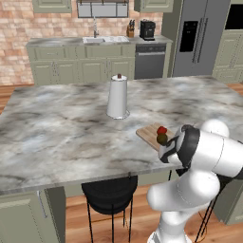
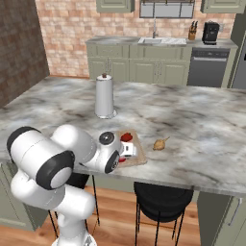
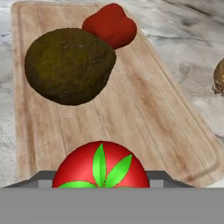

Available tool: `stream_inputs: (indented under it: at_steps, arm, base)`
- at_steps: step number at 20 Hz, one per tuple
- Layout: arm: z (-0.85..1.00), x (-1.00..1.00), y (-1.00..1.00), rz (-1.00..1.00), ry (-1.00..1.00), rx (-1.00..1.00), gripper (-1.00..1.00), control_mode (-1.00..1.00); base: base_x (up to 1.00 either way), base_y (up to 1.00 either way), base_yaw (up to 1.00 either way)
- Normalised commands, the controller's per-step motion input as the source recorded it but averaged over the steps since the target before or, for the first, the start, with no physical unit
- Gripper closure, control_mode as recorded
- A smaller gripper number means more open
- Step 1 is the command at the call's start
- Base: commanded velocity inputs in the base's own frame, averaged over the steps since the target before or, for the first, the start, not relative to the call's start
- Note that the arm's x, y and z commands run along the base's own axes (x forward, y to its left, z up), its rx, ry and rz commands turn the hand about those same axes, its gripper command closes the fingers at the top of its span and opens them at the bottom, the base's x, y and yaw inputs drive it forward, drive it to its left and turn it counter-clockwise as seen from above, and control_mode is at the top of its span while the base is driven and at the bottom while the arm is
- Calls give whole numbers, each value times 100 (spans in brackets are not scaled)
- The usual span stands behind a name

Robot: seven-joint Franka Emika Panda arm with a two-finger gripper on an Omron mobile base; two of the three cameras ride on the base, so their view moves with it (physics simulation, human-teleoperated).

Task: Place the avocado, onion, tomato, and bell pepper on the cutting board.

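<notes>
In the hand view my gripper [image 3: 101,181] is shut on the tomato [image 3: 100,168], a red ball with a green leafy top, held low over the near end of the cutting board [image 3: 148,109]. The dark olive avocado [image 3: 69,65] lies on the board, and the red bell pepper [image 3: 111,24] sits just behind it near the far end. The tan onion [image 3: 219,76] rests on the counter off the board's right side. From the right base view the gripper [image 2: 127,151] hangs over the board [image 2: 138,154], with the bell pepper [image 2: 126,137] beyond it and the onion [image 2: 160,143] to the right.
A white paper towel roll [image 1: 117,97] stands upright on the marble island behind the board. A black stool [image 1: 109,194] sits under the island's near edge. The board [image 1: 148,132] lies close to that edge.
</notes>
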Motion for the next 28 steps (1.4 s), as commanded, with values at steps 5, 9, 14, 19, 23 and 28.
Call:
stream_inputs:
  at_steps: [5,9,14,19,23,28]
  arm:
    - [-6,2,-3,2,0,0,100,-100]
    - [-1,10,-4,3,0,0,100,-100]
    - [0,17,-3,4,0,0,100,-100]
    - [-6,17,-4,4,0,0,100,-100]
    - [-10,19,0,3,0,0,-100,-100]
    - [0,-8,-11,0,0,0,-100,-100]
  base:
    - [0,0,0]
    - [0,0,0]
    - [0,0,0]
    - [0,0,0]
    - [0,0,0]
    - [0,0,0]
